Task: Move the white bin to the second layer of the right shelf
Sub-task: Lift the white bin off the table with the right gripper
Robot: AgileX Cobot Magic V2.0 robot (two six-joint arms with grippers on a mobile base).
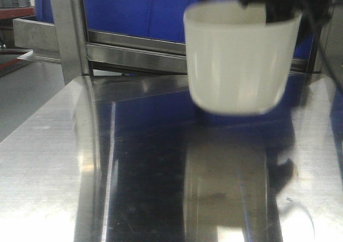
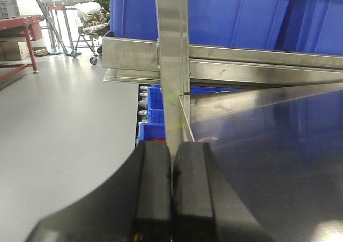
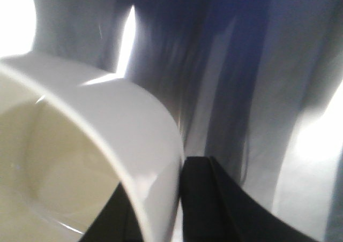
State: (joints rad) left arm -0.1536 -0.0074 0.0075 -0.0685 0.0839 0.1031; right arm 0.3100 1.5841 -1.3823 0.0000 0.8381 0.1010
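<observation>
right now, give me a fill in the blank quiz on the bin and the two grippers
1. The right gripper clamps the white bin by its ____.
2. The bin hangs ____ the steel table, not resting on it.
3. The left gripper is shut and holds ____.
4. The crates on the rack behind the bin are ____ in colour.

Missing words: rim; above; nothing; blue

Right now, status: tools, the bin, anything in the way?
Left tool shut, empty. Right tool shut on rim of white bin; bin clear of the steel table. Blue crates sit on the rack level behind it.
</observation>
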